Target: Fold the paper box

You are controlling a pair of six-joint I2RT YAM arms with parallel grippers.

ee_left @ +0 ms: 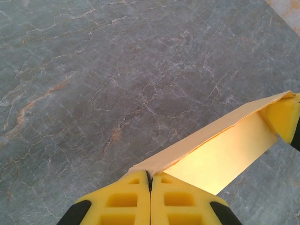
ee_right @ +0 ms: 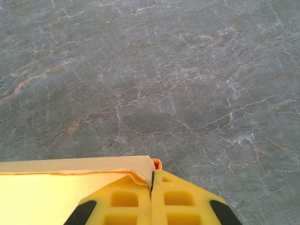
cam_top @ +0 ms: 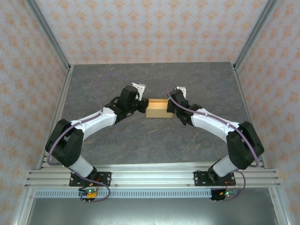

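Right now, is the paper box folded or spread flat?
Folded: the paper box has panels bent along a crease, ends pinched by the left tool and right tool.

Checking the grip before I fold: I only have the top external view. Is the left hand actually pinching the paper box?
Observer: Yes. In the left wrist view the left hand has its yellow fingers pressed together on a corner of the paper box.
Operator: And the other end?
Observer: The right hand is shut on a corner there too; in the right wrist view the cardboard edge curls slightly at the pinch.
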